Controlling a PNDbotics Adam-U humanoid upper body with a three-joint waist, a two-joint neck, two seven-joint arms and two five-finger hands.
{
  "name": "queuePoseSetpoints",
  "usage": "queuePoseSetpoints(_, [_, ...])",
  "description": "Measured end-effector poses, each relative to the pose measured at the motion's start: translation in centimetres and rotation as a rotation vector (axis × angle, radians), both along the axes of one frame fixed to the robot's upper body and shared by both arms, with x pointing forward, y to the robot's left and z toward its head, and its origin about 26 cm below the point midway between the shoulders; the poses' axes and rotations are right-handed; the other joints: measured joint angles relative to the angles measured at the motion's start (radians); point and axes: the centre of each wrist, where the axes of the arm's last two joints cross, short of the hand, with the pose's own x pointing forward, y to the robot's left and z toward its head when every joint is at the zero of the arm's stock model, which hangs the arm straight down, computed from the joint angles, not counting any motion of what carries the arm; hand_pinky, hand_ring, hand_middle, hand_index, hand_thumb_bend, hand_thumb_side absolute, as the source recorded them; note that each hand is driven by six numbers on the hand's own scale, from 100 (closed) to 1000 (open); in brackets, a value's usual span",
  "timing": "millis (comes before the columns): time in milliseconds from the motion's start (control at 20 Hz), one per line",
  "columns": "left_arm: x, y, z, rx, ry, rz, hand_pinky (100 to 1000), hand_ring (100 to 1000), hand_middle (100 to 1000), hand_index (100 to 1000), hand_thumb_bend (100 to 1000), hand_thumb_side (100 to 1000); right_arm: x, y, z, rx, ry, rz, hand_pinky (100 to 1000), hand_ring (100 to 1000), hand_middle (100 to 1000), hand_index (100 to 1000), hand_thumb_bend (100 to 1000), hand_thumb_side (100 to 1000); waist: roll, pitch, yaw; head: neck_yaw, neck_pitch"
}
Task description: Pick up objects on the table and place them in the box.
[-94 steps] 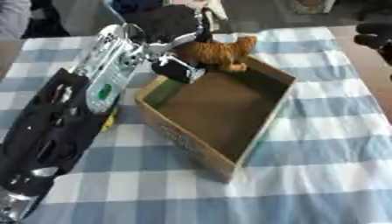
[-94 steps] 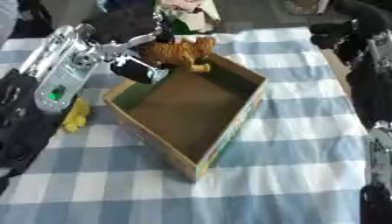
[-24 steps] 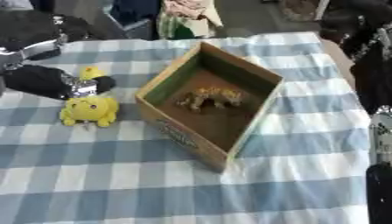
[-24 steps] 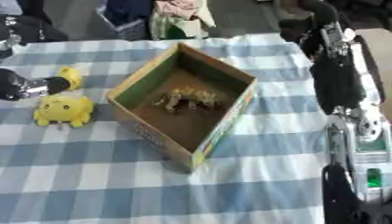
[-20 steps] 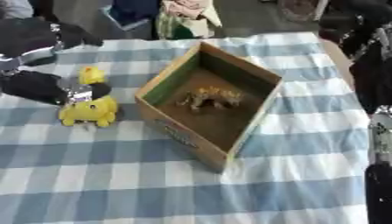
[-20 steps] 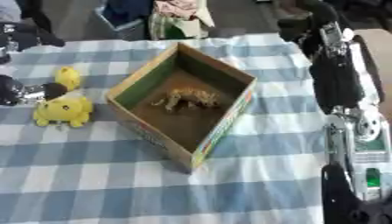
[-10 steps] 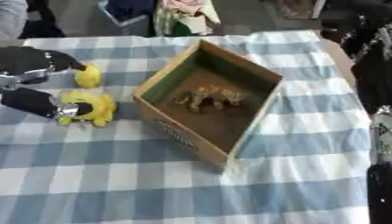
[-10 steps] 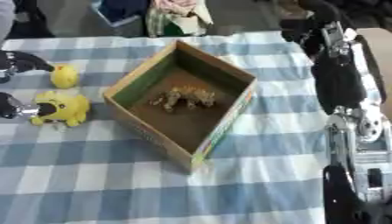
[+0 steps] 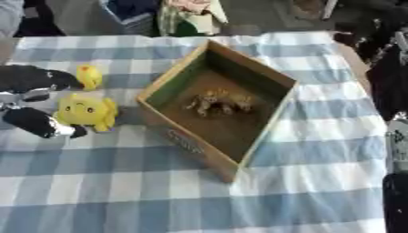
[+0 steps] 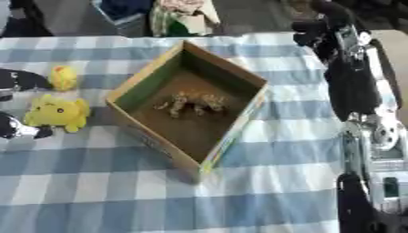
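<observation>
In the left eye view, the cardboard box [image 9: 219, 102] sits open and skewed on the blue-and-white checked tabletop [image 9: 239, 200]. A small tan and brown toy animal [image 9: 217, 101] lies on the box floor, near the middle. To the box's left, on the cloth, a yellow plush toy [image 9: 85, 111] with a face sits just beside the box wall, and a smaller yellow toy [image 9: 89, 76] lies a little farther back. The left hand [image 9: 33, 102] comes in from the left edge; its black fingers are spread on either side of the yellow plush toy, one above it and one below with its tip touching the toy's lower left edge. The hand is spread wide and grips nothing.

In the right eye view, the same box, animal and two yellow toys show, shifted leftward. The right arm [image 10: 359, 91] runs along the right side, off the tabletop, and the right hand [image 10: 317, 26] hangs dark near the far right corner of the cloth; whether its fingers are spread or curled cannot be told.
</observation>
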Motion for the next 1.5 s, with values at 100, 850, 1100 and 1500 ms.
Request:
queuePoseSetpoints(100, [0.1,0.0,-0.2,0.008,-0.004,0.002,760,929,960,1000,534,803,0.1,0.0,-0.1,0.000,0.003,0.000,815,778,453,824,100,771,0.000,0.005,-0.001,0.001,-0.005])
queuePoseSetpoints(850, [1.3,0.7,-0.7,0.022,-0.116,0.060,747,920,934,995,370,720,0.4,-0.2,0.0,-0.017,0.004,0.008,821,781,449,827,100,801,0.000,0.038,-0.017,0.009,-0.032])
queuePoseSetpoints(1100, [1.7,1.0,-1.0,0.019,-0.103,0.071,722,900,895,964,356,688,0.4,-0.4,0.2,-0.018,0.002,0.004,822,783,449,829,100,808,0.000,0.046,-0.020,0.010,-0.037])
queuePoseSetpoints(1500, [1.8,1.0,-0.6,-0.003,-0.086,0.052,694,875,853,921,323,602,0.6,-0.5,0.2,-0.015,0.007,0.000,824,785,448,830,100,818,0.000,0.053,-0.025,0.013,-0.043])
